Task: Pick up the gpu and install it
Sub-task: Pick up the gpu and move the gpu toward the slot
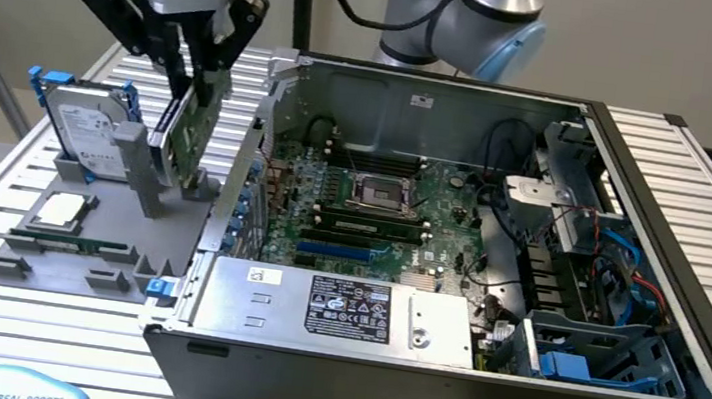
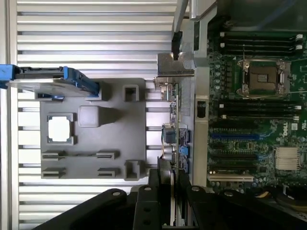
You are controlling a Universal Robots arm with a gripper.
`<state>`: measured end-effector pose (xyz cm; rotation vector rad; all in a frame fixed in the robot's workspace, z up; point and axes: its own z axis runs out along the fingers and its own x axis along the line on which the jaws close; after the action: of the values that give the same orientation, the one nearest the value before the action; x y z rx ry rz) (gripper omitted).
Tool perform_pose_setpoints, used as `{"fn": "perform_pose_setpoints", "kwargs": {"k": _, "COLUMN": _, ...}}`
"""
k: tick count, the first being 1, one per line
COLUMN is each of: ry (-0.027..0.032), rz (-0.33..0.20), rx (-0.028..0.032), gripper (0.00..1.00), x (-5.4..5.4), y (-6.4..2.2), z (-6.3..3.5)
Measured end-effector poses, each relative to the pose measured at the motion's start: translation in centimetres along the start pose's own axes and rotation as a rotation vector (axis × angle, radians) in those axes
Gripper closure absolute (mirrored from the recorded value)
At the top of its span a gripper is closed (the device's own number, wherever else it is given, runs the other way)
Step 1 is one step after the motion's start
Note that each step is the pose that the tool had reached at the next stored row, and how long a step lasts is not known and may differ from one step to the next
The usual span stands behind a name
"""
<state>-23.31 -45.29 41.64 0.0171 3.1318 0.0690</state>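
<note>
Clearly the end effector (image 1: 200,79) has its fingers closed narrow on the top edge of the gpu (image 1: 186,130). It holds the card upright and edge-on over the gray fixture (image 1: 67,262), at the side of the fixture nearest the computer case (image 1: 441,395). In the exterior view the card's lower edge sits close to the fixture's two upright posts, and I cannot tell whether it has cleared them fully. In the wrist view the card runs as a thin line just beside the case's side wall, with its silver bracket (image 2: 175,64) at the end far from the fingers.

The step in hand looks like the lift and carry. The pick seems done; the install is not, since the card is outside the case. To do this well, the card should stay vertical so it does not bind on the posts. It should rise straight and high enough to pass over the case wall, which stands right next to it. The grip sits near one end of the card, so slow motion would limit any swing or slip. The bracket end should make a quarter turn toward the case's rear wall, in line with the blue slot (image 1: 343,252) on the motherboard (image 1: 444,194).

The hard drive (image 1: 82,128) and the CPU chip (image 1: 60,210) sit in the fixture, apart from the card.
</note>
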Motion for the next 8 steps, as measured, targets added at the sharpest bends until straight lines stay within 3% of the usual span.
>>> {"fn": "perform_pose_setpoints", "kwargs": {"k": 5, "ry": 0.0055, "rz": 0.0, "rx": 0.0001, "gripper": 0.73, "x": -2.3, "y": -0.16, "z": -2.23}}
{"fn": "perform_pose_setpoints", "kwargs": {"k": 8, "ry": 0.0076, "rz": 0.0, "rx": -0.0002, "gripper": 0.73, "x": -3.7, "y": -0.12, "z": -2.82}}
